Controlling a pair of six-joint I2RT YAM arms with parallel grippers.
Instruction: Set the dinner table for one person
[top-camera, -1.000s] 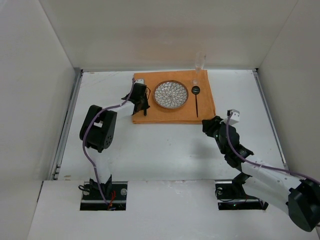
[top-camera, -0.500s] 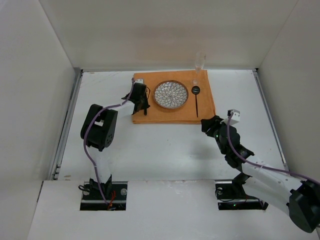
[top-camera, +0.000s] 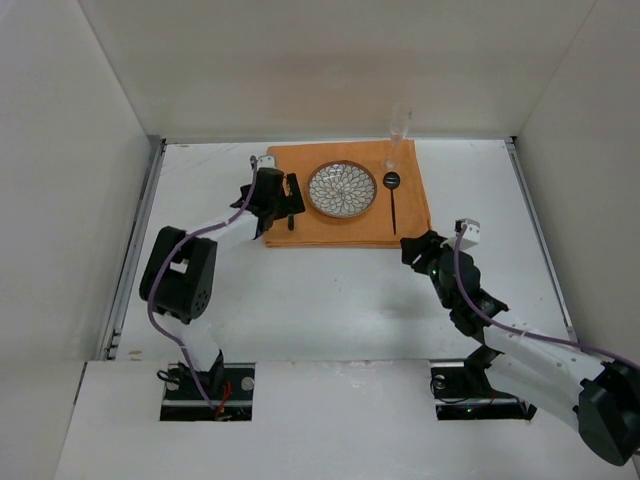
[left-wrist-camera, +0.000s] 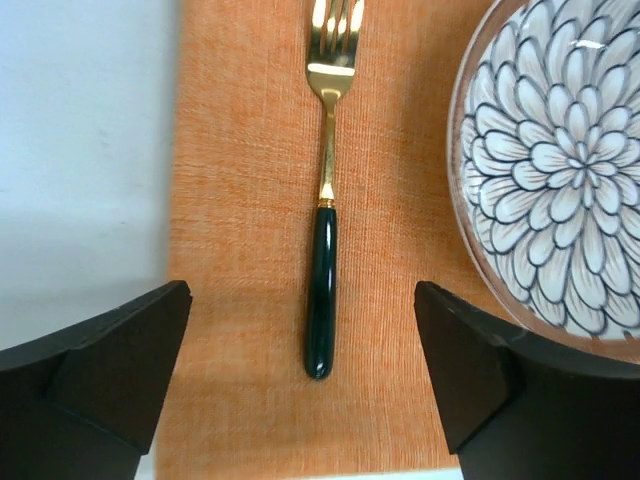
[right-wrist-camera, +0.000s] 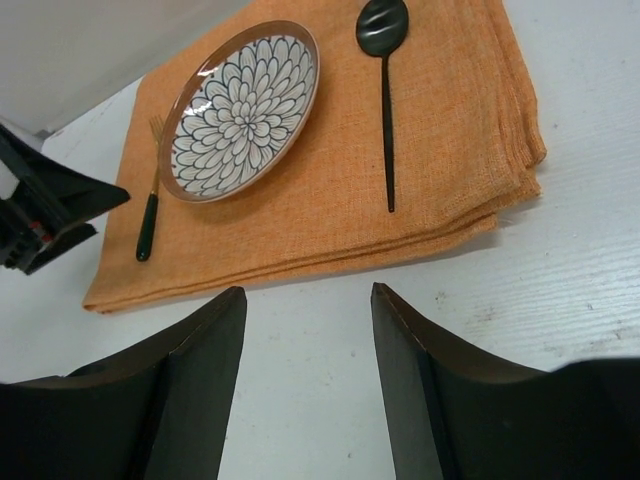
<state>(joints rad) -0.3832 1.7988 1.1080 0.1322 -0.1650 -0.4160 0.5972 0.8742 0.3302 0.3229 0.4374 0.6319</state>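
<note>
White and matte, the tabletop lies flat, walled on its left, far and right sides. Its longer run seems to go left to right in the overhead view. Bare room lies left of the orange cloth and across the wide strip between the cloth and the arm bases. The left end effector hangs over the cloth's left part with fingers spread wide. The fork lies untouched between them, its tines cut off at the wrist view's top edge. Beside it sit the patterned plate and a black spoon. A clear glass at the cloth's far right corner is hard to make out against the wall. The right end effector hovers off the cloth's near right corner, fingers apart, pinching nothing.
</note>
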